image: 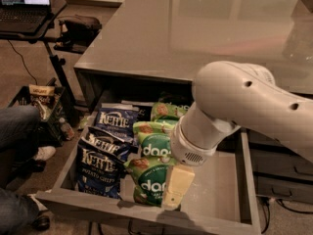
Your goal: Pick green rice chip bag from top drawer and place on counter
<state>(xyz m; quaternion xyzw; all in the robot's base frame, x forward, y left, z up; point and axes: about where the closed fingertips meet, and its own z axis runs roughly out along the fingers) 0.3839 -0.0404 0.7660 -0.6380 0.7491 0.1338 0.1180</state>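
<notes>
A glossy grey-beige counter [195, 28] fills the upper part of the view. The top drawer [215, 192] is pulled out below its front edge, and a laptop [23, 4] stands on a stand off to the far side.

The gripper [175, 192] hangs from the white arm [244, 102], low inside the drawer near its front wall, with its pale cream tip pointing down at the drawer floor. Whether it is spread or closed cannot be told from here.

Just beside it, on the side toward the Kettle potato chip bags [102, 163], stands the nearest green rice chip bag [145, 182]. The bag's edge meets or slips under the gripper; actual contact cannot be made out. This bag stands upright, leaning back, its printed face toward the drawer front. Two more green bags sit in line behind it, one [154, 142] partly covered by the wrist and one [168, 110] at the back.

The coming grasp probably turns on a short sideways shift toward the front bag. The bare drawer floor lies on the gripper's other side.
</notes>
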